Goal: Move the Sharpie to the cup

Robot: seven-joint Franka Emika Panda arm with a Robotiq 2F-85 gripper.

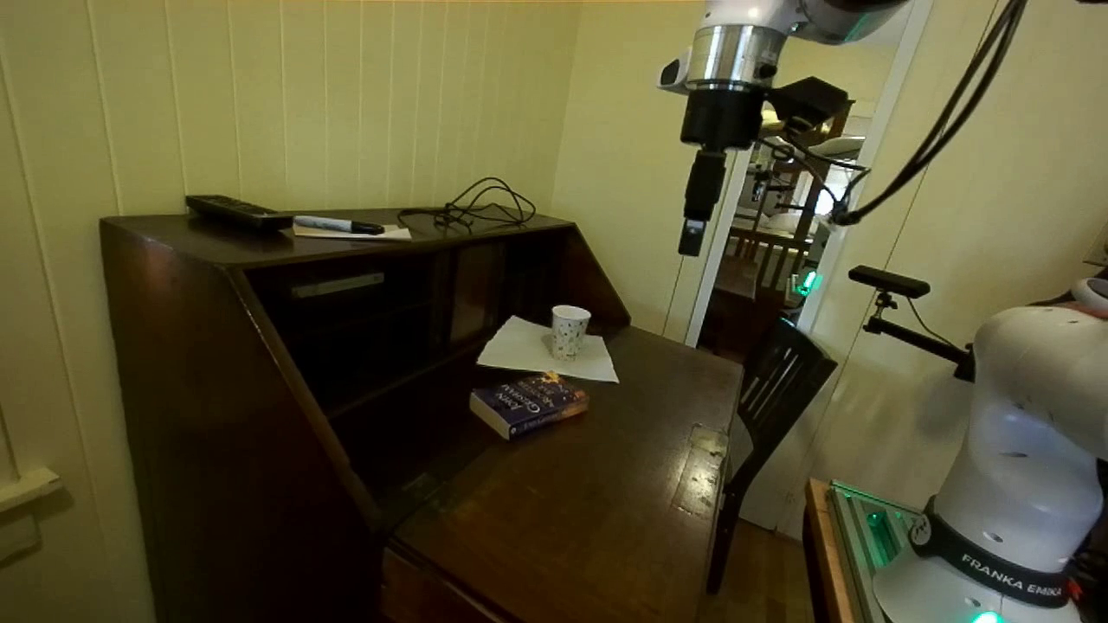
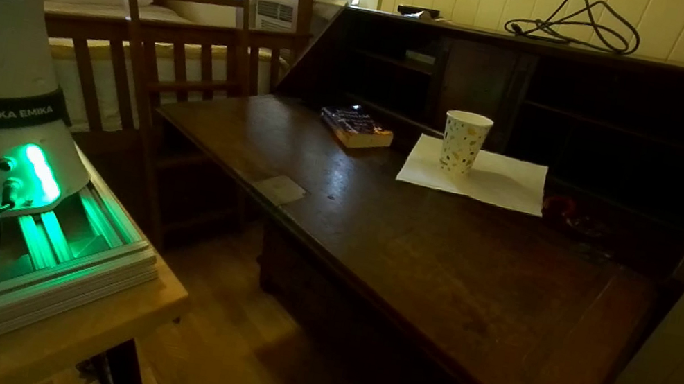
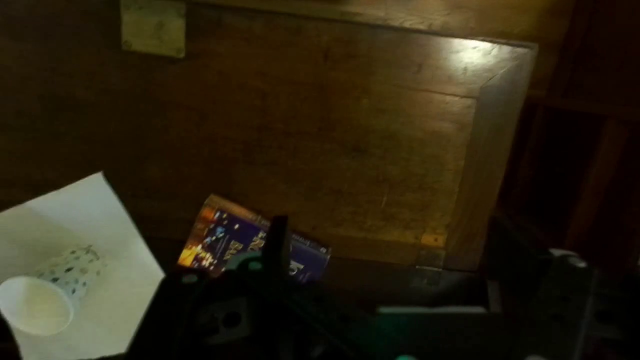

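Observation:
The Sharpie (image 1: 338,225) lies on a small white paper on top of the desk hutch, grey barrel with a black cap end. I cannot make it out in the other views. The white speckled cup (image 1: 570,332) stands upright on a white sheet on the desk; it also shows in an exterior view (image 2: 463,142) and at the lower left of the wrist view (image 3: 70,275). My gripper (image 1: 691,238) hangs in the air above the desk, apart from the cup and the Sharpie. In the wrist view its fingers (image 3: 390,225) are wide apart with nothing between them.
A black remote (image 1: 238,212) lies beside the Sharpie. A loose black cable (image 1: 472,208) is on the hutch top. A dark blue book (image 1: 530,405) lies beside the white sheet (image 1: 511,346). The hutch (image 1: 251,260) rises behind the desktop. A chair (image 1: 779,389) stands at the desk.

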